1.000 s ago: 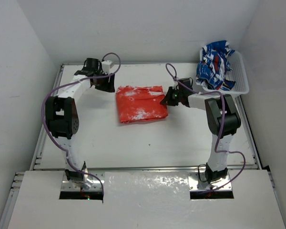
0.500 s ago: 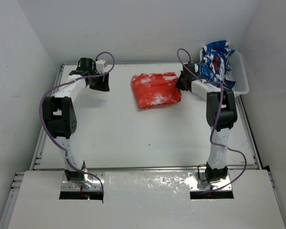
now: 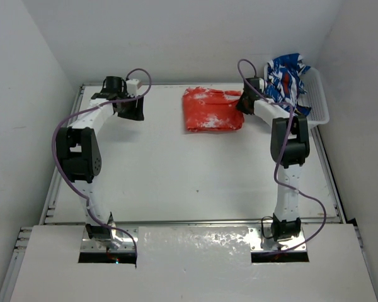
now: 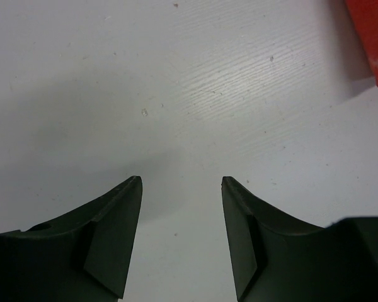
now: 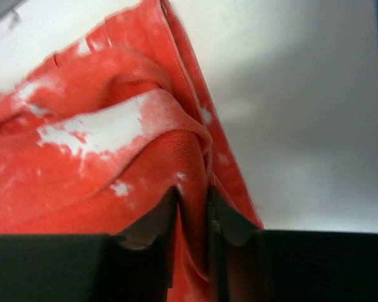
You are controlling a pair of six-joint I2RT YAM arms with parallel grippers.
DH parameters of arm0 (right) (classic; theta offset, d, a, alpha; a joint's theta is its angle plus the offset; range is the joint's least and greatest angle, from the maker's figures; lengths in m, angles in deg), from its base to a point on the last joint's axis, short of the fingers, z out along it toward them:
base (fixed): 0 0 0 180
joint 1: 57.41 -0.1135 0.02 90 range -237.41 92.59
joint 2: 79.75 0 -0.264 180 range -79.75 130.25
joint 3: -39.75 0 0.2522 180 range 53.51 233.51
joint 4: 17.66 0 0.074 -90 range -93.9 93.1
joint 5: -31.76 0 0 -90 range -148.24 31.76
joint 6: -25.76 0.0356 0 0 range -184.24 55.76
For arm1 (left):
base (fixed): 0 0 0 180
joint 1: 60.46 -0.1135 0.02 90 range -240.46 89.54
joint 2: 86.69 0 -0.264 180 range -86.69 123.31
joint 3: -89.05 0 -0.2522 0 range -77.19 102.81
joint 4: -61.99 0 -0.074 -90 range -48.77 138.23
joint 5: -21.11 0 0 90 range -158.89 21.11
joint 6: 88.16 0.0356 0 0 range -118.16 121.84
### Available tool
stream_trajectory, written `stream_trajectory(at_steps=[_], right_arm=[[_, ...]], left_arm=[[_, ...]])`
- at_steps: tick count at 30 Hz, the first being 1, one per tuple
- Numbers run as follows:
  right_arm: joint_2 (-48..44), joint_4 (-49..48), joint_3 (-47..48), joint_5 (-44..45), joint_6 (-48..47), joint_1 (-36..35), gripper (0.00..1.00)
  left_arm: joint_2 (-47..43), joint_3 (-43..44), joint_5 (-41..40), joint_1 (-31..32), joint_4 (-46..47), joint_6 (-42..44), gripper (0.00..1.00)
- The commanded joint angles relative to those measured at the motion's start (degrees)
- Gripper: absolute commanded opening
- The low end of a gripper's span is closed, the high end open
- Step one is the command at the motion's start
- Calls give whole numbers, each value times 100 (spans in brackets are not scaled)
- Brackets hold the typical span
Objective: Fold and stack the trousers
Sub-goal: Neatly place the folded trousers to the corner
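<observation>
Lying folded, red-orange white-speckled trousers, right fingers pinching an edge fold, left fingers parted, empty.

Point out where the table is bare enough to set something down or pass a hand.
Widest bare patch: the middle and near half of the table, from the trousers to the near edge. Smaller: between the open left tool and the trousers. Crowded: far right, where the right tool pinches the trousers beside the basket of patterned cloth.
</observation>
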Motion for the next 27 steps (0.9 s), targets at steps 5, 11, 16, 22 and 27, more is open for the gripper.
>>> stream_trajectory(at_steps=[5,11,16,22,27], right_arm=[[20,486,874,-205,-963,65,43],[-796,1030,725,-11,-1683,65,72],[-1912,1198,-266,-64,-1878,65,99],[-3583,1663,-2051,-494,-2254,92,99],[-4742,2235,-3544,-837,-2668,320,99]], left_arm=[[-285,27,76,-66,136,43,51],[-329,97,85,-66,92,69,51],[-443,132,32,-66,48,104,51],[-741,-86,-3,-84,-40,183,51],[-1294,-543,-64,-110,-75,262,51]])
